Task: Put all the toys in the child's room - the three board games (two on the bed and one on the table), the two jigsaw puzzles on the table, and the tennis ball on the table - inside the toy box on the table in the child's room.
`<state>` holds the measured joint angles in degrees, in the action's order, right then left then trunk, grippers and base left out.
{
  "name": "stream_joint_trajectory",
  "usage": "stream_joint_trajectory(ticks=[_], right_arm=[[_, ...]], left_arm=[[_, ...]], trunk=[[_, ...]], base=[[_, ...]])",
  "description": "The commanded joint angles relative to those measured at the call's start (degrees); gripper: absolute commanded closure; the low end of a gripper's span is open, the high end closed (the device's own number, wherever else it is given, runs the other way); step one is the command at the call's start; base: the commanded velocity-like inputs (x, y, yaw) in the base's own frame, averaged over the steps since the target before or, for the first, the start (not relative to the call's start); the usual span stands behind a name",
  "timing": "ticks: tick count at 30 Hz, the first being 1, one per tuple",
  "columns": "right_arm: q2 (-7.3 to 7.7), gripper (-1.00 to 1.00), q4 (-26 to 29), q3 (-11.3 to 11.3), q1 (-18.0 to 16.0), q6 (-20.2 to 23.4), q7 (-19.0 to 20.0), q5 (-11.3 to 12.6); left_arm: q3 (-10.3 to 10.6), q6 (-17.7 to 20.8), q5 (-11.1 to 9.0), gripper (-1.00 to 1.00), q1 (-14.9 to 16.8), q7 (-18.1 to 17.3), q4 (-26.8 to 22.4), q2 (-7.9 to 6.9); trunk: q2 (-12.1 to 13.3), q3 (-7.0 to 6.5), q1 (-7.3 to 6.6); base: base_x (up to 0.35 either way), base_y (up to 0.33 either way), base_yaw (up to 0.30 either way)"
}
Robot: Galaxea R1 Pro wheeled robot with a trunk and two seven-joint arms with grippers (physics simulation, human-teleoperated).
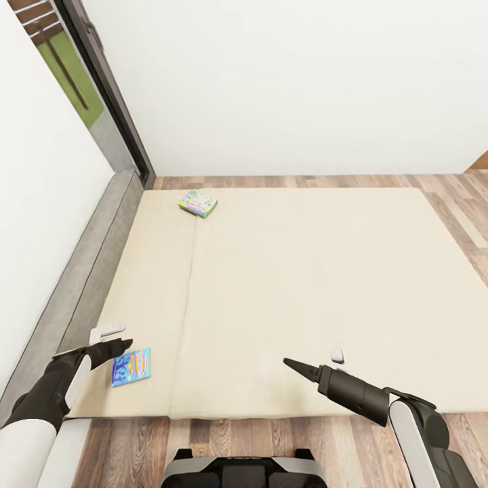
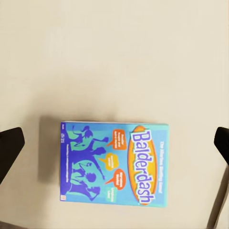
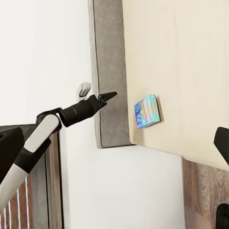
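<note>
A blue board game (image 1: 131,366) lies flat on the beige bed (image 1: 305,285) near its front left corner. My left gripper (image 1: 119,338) hovers just above and to the left of it, open and holding nothing. In the left wrist view the blue game (image 2: 114,164) reads "Balderdash", and it sits below and between the spread fingertips (image 2: 10,147). A green-white board game (image 1: 197,202) rests at the bed's far left. My right gripper (image 1: 313,359) hangs open over the front middle of the mattress. The right wrist view shows the blue game (image 3: 147,110) and my left gripper (image 3: 97,97) beside it.
A grey headboard (image 1: 88,271) runs along the bed's left side against a white wall. Wood floor (image 1: 447,196) borders the far and right sides and the front edge. A dark door frame (image 1: 108,95) stands at the far left corner. The robot base (image 1: 237,471) is at the bed's front side.
</note>
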<state>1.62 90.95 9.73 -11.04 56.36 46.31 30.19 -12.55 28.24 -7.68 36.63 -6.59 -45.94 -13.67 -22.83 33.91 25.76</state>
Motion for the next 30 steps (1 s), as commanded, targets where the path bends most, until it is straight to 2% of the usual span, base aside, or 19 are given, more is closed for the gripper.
stream_joint_trajectory(ticks=[1, 11, 16, 18, 19, 22, 30], right_arm=[[0.01, -1.0, 0.02, 0.08, -0.03, 0.29, 0.4, -0.1], [0.02, -1.0, 0.42, -0.02, -0.03, 0.55, 1.6, 0.6], [0.1, -1.0, 0.58, 0.08, -0.03, 0.54, 7.82, 0.71], [0.11, -1.0, 0.6, 0.12, -0.03, 0.49, 10.73, 0.72], [0.12, -1.0, 0.61, 0.15, -0.03, 0.47, 13.58, 0.73], [0.13, -1.0, 0.62, 0.18, -0.03, 0.43, 17.33, 0.74], [0.13, -1.0, 0.63, 0.18, -0.03, 0.24, 21.9, 0.72]], left_arm=[[-0.12, 0.37, -0.4, -1.0, 0.02, -0.09, -0.02, 0.01], [0.49, 0.22, -0.32, -1.0, 0.02, -0.09, 0.06, -0.05], [2.17, 0.13, -0.32, -1.0, 0.02, -0.09, 0.08, -0.17], [2.62, 0.11, -0.32, -1.0, 0.02, -0.09, 0.1, -0.18], [2.81, 0.1, -0.32, -1.0, 0.02, -0.09, 0.11, -0.19], [3.27, 0.07, -0.32, -1.0, 0.02, -0.09, 0.14, -0.21], [3.54, 0.06, -0.32, -1.0, 0.02, -0.09, 0.15, -0.17]], trunk=[[-0.09, 0.17, 0.03], [-0.09, 1.09, 0.03], [-0.09, 1.54, 0.03], [-0.09, 1.71, 0.03], [-0.09, 1.8, 0.03], [-0.09, 2.06, 0.03], [-0.09, 2.75, 0.03]], base=[[0.0, 0.0, 0.0], [0.0, 0.0, 0.0], [0.0, 0.0, 0.039], [0.0, 0.0, 0.057], [0.0, 0.0, 0.064], [0.0, 0.0, 0.069], [0.0, 0.0, 0.079]])
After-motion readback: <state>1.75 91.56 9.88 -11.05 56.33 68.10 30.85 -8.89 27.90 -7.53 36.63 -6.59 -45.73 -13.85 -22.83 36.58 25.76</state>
